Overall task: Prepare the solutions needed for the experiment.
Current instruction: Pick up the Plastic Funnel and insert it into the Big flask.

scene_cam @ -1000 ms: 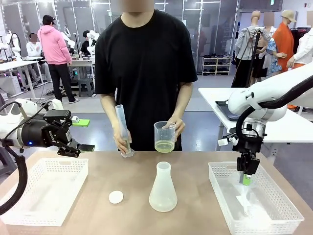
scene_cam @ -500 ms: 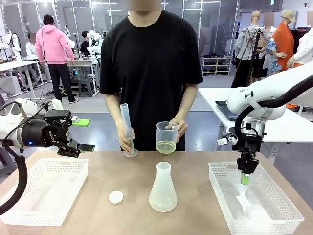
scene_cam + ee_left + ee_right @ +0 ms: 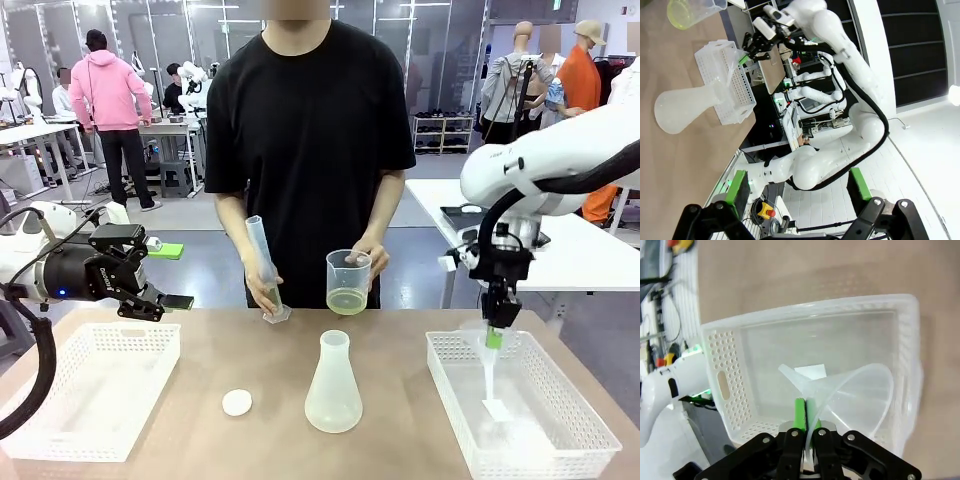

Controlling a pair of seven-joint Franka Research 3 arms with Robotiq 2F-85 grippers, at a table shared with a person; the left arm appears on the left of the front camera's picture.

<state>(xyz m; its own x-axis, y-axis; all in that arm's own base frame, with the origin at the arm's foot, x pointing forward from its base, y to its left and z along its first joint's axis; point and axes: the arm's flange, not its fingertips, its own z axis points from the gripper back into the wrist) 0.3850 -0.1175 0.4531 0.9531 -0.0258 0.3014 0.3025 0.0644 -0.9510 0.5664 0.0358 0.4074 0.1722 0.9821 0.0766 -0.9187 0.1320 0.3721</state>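
The solutions show as pale yellow-green liquid point(image 3: 347, 300) low in a clear beaker point(image 3: 348, 270) held by the person's hand. Their other hand holds a tilted graduated cylinder point(image 3: 262, 262). A translucent conical flask point(image 3: 333, 385) stands at mid-table, with a small white cap point(image 3: 237, 402) to its left. My right gripper point(image 3: 495, 326) is shut on the rim of a translucent funnel point(image 3: 490, 375), which hangs over the right basket point(image 3: 570, 405). In the right wrist view the funnel point(image 3: 855, 395) sits between the green pads point(image 3: 800, 412). My left gripper point(image 3: 168, 300) is open and holds nothing, above the table's left edge.
A white perforated basket point(image 3: 90, 385) lies at front left. In the left wrist view the flask point(image 3: 685, 107), the right basket point(image 3: 725, 75) and the beaker point(image 3: 690, 10) appear sideways. A white slip point(image 3: 810, 371) lies on the right basket's floor. The person stands close to the far edge.
My right gripper has risen, lifting the funnel within the right basket. The person has tilted the cylinder and shifted the beaker slightly right. The left arm is unmoved.
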